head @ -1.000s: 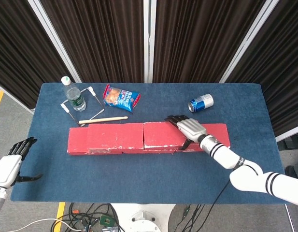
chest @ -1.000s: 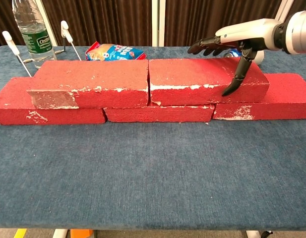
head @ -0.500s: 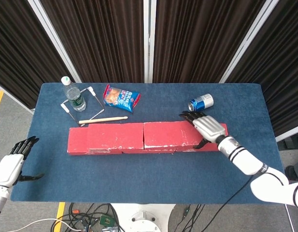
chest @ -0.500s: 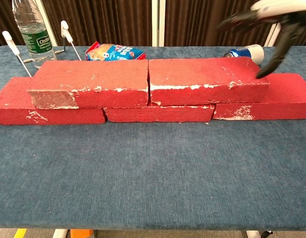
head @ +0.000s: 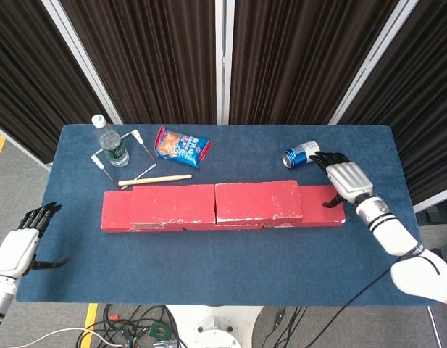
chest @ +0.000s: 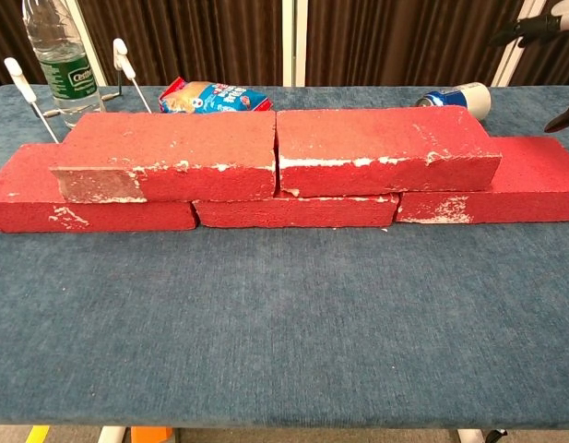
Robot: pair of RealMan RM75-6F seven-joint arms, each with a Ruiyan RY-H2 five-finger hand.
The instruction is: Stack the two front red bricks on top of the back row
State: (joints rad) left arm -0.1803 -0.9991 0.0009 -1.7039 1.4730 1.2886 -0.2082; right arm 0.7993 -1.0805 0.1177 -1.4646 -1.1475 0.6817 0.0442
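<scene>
On the blue table [head: 223, 261]: two layers of red bricks, run lengthwise from 9 to 3 o'clock.
Upper bricks: left upper brick [chest: 169, 155] and right upper brick [chest: 381, 148] lie end to end, touching at the centre, on top of the back row [chest: 293, 210]; each spans a joint in the row beneath.
Back row: three bricks end to end; its ends jut out past the upper pair at 9 and 3 o'clock.
Right hand [head: 346, 181]: fingers spread, holding nothing; poised over the 3 o'clock end of the back row, thumb tip close to the brick, contact cannot be told. Chest view shows only dark fingertips [chest: 561, 120] at the frame's edge.
Left hand [head: 24, 239]: fingers apart, empty, off the table's edge toward 8 o'clock.
Soda can [head: 301, 154]: on its side, just at 11 o'clock of the right hand.
Snack bag [head: 182, 147]: at 12 o'clock of the left upper brick.
Water bottle [head: 110, 142]: upright, far corner at 10 o'clock, beside a wire stand [head: 140, 145].
Wooden stick [head: 154, 180]: flat, just behind the bricks.
</scene>
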